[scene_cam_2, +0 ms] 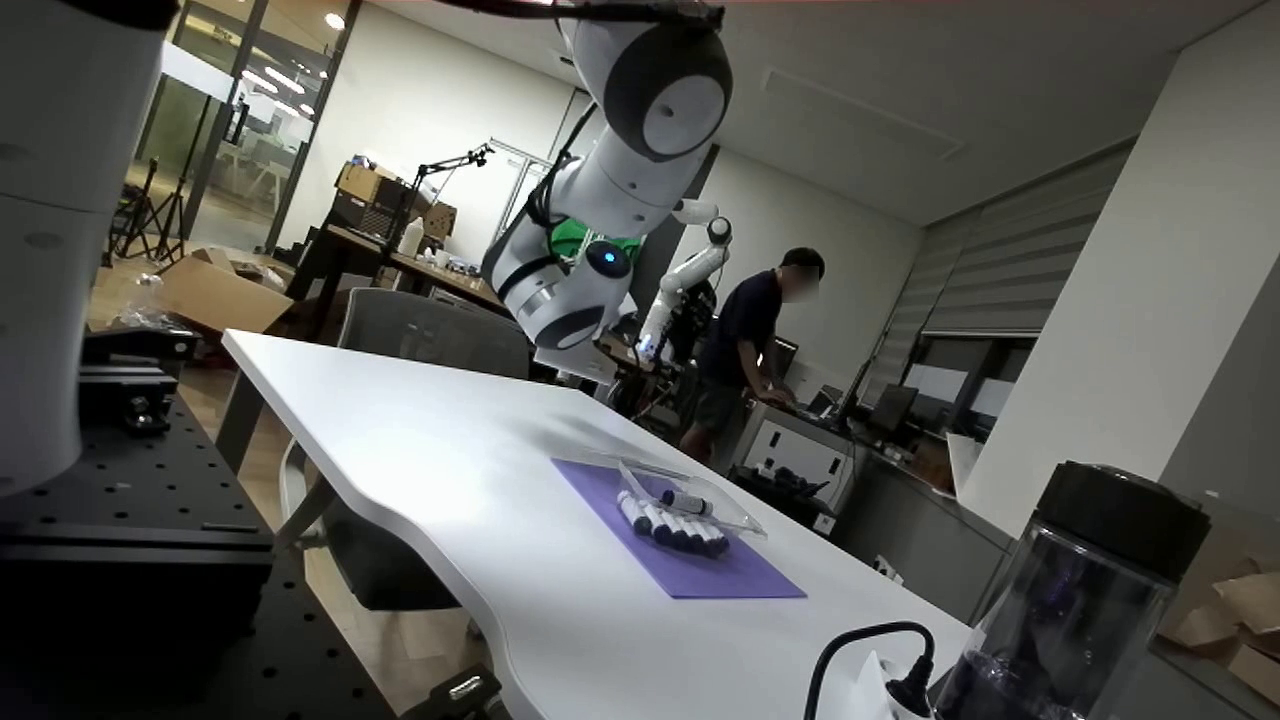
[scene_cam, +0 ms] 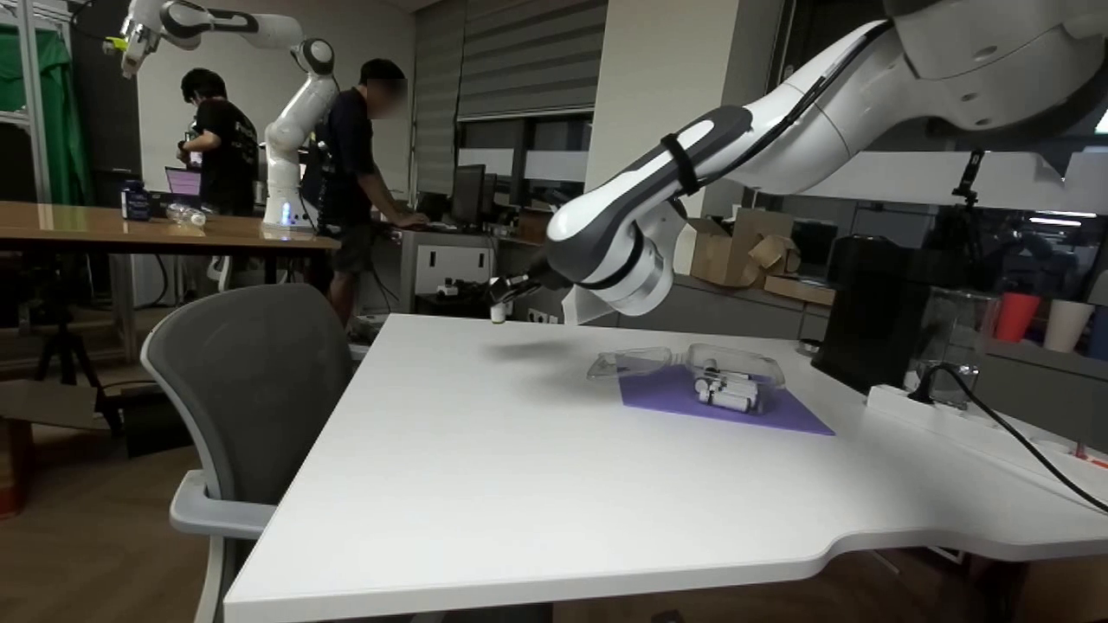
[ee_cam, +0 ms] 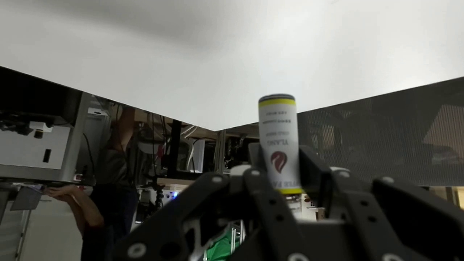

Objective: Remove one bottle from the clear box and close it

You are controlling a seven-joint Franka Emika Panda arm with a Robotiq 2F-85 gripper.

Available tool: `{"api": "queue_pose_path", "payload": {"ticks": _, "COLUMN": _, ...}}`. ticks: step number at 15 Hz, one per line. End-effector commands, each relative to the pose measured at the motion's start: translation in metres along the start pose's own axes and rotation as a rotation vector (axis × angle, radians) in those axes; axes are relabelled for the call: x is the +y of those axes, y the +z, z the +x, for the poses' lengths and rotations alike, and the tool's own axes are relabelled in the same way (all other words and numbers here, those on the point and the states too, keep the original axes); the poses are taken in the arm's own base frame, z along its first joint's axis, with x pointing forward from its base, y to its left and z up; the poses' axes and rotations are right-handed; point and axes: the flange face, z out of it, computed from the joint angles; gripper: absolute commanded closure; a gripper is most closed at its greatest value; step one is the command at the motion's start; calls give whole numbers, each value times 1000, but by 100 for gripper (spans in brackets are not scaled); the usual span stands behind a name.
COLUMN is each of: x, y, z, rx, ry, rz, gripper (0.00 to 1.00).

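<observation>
In an exterior view the arm (scene_cam: pixel 827 130) slants down from upper right to a low wrist (scene_cam: pixel 638 275); past the opened clear box (scene_cam: pixel 755 363) on the purple mat (scene_cam: pixel 783 421), the gripper (ee_cam: pixel 281 161) pinches one bottle (ee_cam: pixel 278 125) roughly upright above the white table (scene_cam: pixel 519 467), fingers (ee_cam: pixel 314 167) snug against it.

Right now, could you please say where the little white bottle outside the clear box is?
In the wrist view, the bottle is right of centre, held in the gripper, pictured right of the corner of the white table.
</observation>
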Motion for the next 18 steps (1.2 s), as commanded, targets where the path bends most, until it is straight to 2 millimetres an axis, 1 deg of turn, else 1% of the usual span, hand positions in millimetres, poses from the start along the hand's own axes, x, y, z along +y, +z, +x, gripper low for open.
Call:
{"api": "queue_pose_path", "payload": {"ticks": 1, "x": 7, "y": 14, "z": -7, "rx": 53, "ry": 65, "rz": 12, "gripper": 93}}
{"api": "queue_pose_path", "payload": {"ticks": 6, "x": 4, "y": 27, "z": -25, "rx": 69, "ry": 95, "rz": 25, "gripper": 93}}
{"api": "queue_pose_path", "payload": {"ticks": 15, "x": 0, "y": 43, "z": -42, "rx": 60, "ry": 97, "rz": 24, "gripper": 93}}
{"api": "queue_pose_path", "payload": {"ticks": 16, "x": -3, "y": 39, "z": -46, "rx": 49, "ry": 96, "rz": 37, "gripper": 71}}
{"api": "queue_pose_path", "payload": {"ticks": 18, "x": -3, "y": 40, "z": -48, "rx": 51, "ry": 85, "rz": 35, "gripper": 71}}
